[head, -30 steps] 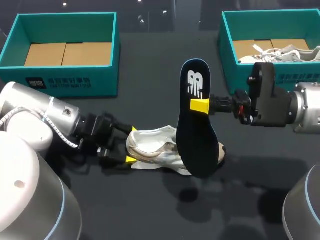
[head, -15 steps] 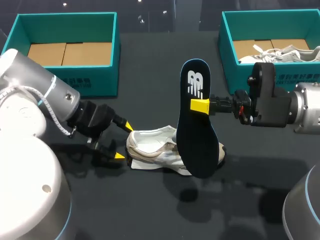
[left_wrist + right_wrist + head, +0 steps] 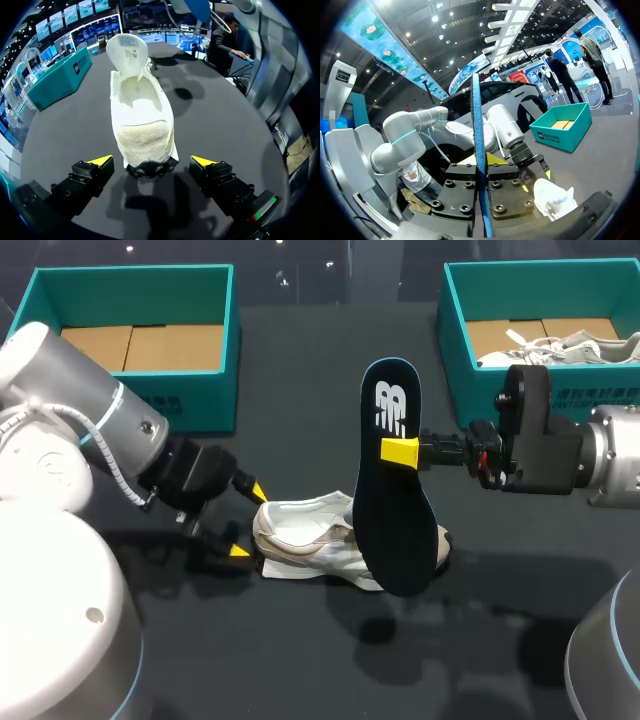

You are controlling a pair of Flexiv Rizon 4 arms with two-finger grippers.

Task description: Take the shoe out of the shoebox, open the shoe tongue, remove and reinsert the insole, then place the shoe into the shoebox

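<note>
The shoe lies mid-way across the tabletop, long axis left-right, heel between the fingers of the released left gripper. The right gripper, clenched on the upright insole, holds it over the toe.

silver-grey rounded arms, blue joint rings, white coiled cable, black end effectors, yellow fingertips

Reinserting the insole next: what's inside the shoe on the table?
Only white lining shows inside the shoe, tongue raised. The toe end is hidden under the upper; in the head view the insole in the right gripper covers it.
</note>
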